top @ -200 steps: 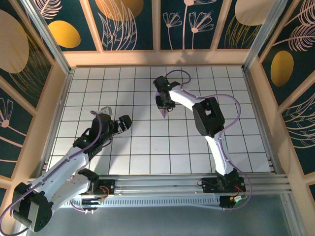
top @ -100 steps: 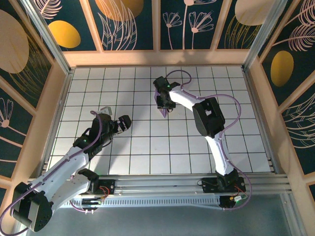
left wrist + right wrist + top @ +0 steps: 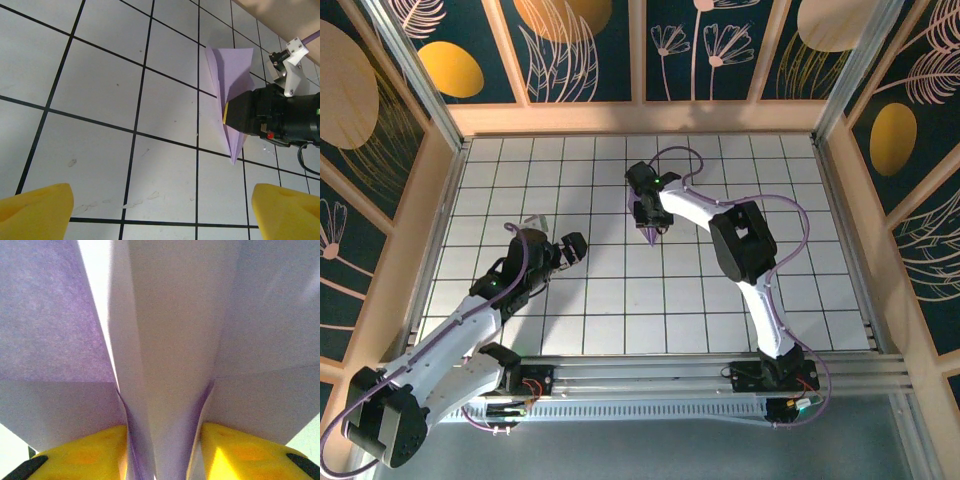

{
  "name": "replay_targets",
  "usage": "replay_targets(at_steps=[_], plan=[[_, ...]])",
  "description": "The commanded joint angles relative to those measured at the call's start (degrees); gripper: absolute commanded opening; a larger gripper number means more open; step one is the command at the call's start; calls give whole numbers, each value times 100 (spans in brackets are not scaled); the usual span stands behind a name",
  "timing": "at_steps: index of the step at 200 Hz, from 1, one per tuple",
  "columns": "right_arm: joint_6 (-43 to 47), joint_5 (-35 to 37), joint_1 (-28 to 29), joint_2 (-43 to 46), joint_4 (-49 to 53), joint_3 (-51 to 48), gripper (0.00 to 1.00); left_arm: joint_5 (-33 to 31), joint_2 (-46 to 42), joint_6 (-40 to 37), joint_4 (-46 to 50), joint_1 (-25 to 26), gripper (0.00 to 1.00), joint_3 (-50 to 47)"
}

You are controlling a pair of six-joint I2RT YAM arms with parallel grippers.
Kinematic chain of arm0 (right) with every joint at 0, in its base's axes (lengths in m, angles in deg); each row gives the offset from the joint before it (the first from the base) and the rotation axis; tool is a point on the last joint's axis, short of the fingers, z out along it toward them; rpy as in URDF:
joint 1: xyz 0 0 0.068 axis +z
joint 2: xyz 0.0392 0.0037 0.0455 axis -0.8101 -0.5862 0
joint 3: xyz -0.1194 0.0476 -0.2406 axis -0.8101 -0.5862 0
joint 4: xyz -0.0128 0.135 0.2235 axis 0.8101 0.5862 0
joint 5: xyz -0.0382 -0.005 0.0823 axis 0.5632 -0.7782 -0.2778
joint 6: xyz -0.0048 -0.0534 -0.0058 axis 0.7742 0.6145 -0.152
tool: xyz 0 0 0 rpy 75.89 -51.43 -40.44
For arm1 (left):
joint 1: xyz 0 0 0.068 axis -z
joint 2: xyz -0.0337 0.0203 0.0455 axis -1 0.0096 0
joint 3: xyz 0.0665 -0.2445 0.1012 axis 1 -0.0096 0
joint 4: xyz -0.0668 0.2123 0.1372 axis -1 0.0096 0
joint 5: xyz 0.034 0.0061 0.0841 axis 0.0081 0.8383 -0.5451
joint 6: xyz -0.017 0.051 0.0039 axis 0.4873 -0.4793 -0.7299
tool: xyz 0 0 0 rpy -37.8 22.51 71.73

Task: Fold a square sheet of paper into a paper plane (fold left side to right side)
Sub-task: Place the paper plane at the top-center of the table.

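**Top view.** Worktop (image 3: 620, 320): white tiles, black grid. L hand (image 3: 558, 238) is noted left of centre, jaws spread wide, nothing between them. R hand (image 3: 648, 212) is noted just left of centre, in the far half, pointed down at the tiles. Plane (image 3: 650, 234), lavender, is seen at the R hand, with its tip projecting from under the hand toward the near side. The hands are well apart.

**L wrist view.** L hand (image 3: 160, 215): yellow pads (image 3: 35, 212) are seen at both lower corners, far apart, with bare worktop (image 3: 100, 90) between. Plane (image 3: 230, 70) is noted ahead and to the right. It is a narrow dart, broad end toward the far side, point toward the near side, with creases along its length. R hand (image 3: 252, 115) enters from the right and crosses the plane at approx. mid-length. One yellow pad is set against the paper's face. Whether the plane's point rests on the tiles cannot be told.

**R wrist view.** Plane (image 3: 170, 340) is seen very close to the lens, its wings spread to either side. Its centre fold runs down between the pads (image 3: 85, 455) of the R hand (image 3: 162, 450). The pads stand partly apart, one on each side of the fold, with the paper close against both. Whether the fold is pinched or lies loose between them cannot be told.
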Motion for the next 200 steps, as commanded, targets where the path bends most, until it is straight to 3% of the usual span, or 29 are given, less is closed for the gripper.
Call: replay_targets(at_steps=[1,150,200], plan=[[-39,112,21,293,164,-124,43,-42,62,-12,144,11,92,191],[-237,134,32,468,288,52,44,64,328,-3,96,10,92,354],[-155,130,88,717,435,134,48,9,396,4,87,-14,95,521]])
